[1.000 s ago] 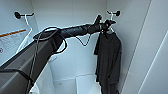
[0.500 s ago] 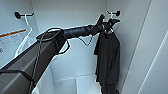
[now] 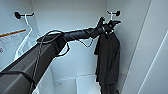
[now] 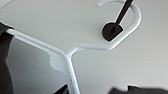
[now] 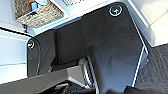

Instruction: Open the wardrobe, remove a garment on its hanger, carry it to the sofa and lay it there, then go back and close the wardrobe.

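The wardrobe (image 3: 75,15) stands open, showing its plain white interior. The garment (image 3: 108,60), a black T-shirt, hangs at the right on a thin white hanger (image 3: 111,17), whose hook sits over a black peg (image 3: 117,12). My left arm reaches in from the left, and my left gripper (image 3: 109,24) is at the hanger's neck, just above the shirt's collar. In the left wrist view the hanger (image 4: 67,53) curves around the peg (image 4: 112,30), its stem runs down between two dark fingertips (image 4: 62,89) set well apart, and black fabric (image 4: 5,62) shows at the edge.
A second white hanger (image 3: 25,37) with a white shirt hangs from a peg (image 3: 17,15) on the wardrobe's left side. A white door panel (image 3: 155,62) stands close on the right. The right wrist view shows a wicker basket (image 5: 37,12) and dark carpet (image 5: 157,65).
My left gripper has edged right and slightly down. The black garment still hangs from its peg.
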Motion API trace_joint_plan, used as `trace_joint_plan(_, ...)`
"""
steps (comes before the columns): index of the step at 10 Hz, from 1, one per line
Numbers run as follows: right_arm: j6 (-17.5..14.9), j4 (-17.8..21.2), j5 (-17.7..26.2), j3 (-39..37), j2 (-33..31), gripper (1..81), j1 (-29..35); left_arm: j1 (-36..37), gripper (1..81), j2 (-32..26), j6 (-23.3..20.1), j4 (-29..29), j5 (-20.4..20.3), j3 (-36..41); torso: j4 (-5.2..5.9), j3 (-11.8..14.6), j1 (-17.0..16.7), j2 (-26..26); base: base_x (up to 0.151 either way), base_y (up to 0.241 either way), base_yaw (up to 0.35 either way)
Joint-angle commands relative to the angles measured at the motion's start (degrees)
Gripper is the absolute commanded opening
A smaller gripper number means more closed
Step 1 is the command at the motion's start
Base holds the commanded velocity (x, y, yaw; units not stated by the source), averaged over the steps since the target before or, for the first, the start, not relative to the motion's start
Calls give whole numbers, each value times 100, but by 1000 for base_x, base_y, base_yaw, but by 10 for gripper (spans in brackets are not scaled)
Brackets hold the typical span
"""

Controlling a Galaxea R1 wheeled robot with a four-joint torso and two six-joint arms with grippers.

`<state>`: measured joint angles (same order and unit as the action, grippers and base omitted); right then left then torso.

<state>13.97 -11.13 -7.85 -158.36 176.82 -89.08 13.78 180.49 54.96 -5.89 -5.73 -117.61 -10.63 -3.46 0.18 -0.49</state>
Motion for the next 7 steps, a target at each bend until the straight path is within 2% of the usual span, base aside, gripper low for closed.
trace_joint_plan(1,-17,32,302,-1,66,811,201,1008,811,-57,6,141,-86,45,0,0,0,0,0,0,0)
trace_joint_plan(5,-26,32,310,-1,92,811,201,1025,811,-75,24,149,-165,45,0,0,0,0,0,0,0)
trace_joint_plan(6,-17,32,310,-1,101,811,201,1026,10,-83,24,149,-174,63,0,0,0,0,0,0,0)
trace_joint_plan(7,-17,32,310,-1,119,811,201,1026,10,-83,24,149,-200,63,0,0,0,0,0,0,0)
